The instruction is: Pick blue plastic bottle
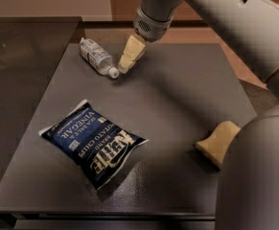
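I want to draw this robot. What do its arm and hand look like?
The arm is a thick, smooth, light grey tube with one small dark hole on it. It narrows to a round grey wrist with a darker ring. The hand is pale yellow and wedge-shaped. It is right by the white cap of the blue plastic bottle, at the back of the dark table. No cables show.

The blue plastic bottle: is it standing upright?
No, the blue plastic bottle lies on its side on the table, with the tool just beside it.
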Available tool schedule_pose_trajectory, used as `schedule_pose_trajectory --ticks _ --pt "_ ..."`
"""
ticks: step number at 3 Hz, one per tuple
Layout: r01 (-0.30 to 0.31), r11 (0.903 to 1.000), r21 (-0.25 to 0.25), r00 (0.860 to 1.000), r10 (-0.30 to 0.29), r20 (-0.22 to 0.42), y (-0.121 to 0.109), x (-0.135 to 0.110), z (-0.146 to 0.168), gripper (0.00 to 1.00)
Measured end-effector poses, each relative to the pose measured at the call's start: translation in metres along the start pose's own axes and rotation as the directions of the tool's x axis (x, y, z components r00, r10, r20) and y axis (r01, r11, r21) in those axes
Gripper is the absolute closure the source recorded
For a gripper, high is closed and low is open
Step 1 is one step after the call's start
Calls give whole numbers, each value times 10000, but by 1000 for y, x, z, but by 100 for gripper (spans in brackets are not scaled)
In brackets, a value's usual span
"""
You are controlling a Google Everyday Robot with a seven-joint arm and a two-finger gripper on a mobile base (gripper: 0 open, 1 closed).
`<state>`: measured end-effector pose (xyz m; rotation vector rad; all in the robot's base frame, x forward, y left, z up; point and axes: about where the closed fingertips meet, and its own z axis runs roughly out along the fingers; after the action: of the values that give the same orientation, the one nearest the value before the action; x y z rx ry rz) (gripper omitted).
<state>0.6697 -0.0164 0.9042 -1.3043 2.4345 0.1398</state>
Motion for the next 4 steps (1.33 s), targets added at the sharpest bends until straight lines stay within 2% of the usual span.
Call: schedule_pose_trajectory --ticks 1,2,4 --pt "-566 9982 172 9979 572 -320 0 -22 20 0" --pt "-872 9959 242 9945 884 -567 8 -44 36 0" --pt "-1171 9924 371 9883 1202 -942 29 -85 61 0"
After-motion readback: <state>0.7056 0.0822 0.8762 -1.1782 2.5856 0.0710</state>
